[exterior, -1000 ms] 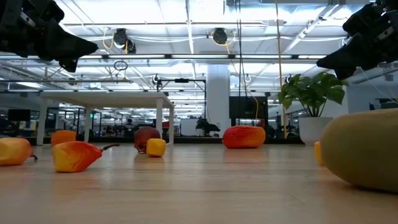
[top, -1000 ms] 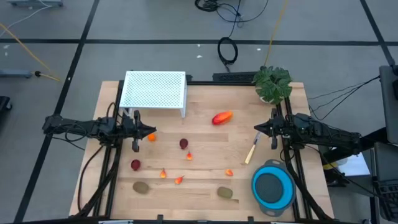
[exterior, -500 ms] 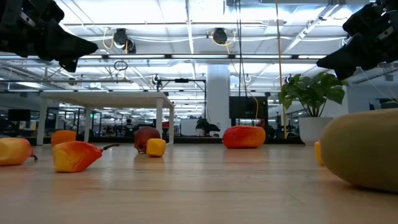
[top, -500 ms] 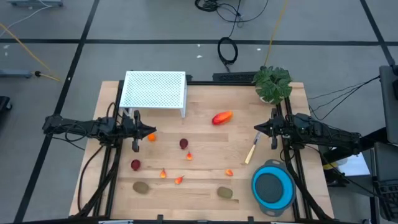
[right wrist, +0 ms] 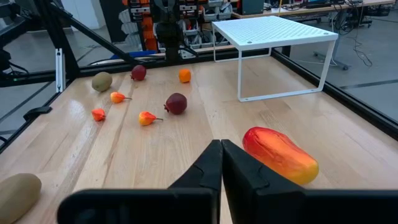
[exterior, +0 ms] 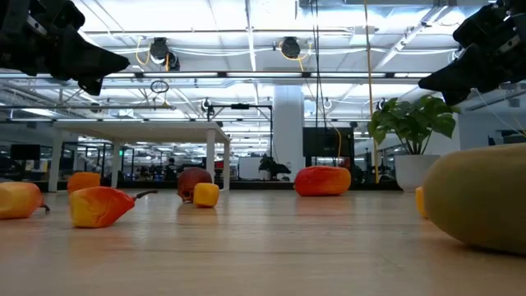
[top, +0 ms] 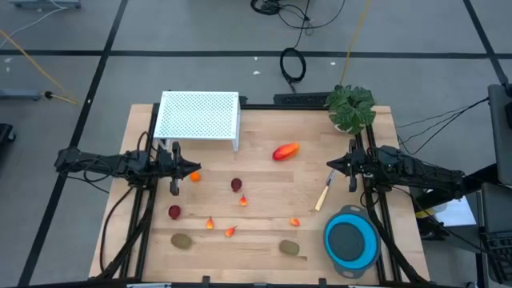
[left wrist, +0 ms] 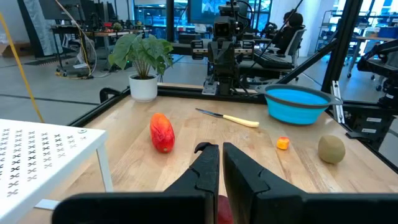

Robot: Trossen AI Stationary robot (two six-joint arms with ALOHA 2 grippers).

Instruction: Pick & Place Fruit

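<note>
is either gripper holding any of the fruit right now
No, nothing is held. The left gripper and right gripper are both shut on nothing, raised above the table's sides, and the fruit all lies on the wood.

A wooden table (top: 264, 128) carries scattered fruit (top: 285, 151), white rack (top: 198, 116), blue bowl (top: 350, 241), plant (top: 350, 107).

On the wooden surface (top: 264, 184), a white perforated rack (top: 198, 116) sits at eleven o'clock, a leafy plant (top: 350, 107) at one, a blue bowl (top: 350, 240) at five. The red-orange oval fruit (top: 285, 151) lies near centre toward twelve. The left end effector (top: 187, 166) hangs at nine beside a small orange ball (top: 194, 177), the right end effector (top: 330, 166) at three above a pale utensil (top: 323, 194); both closed.
</note>
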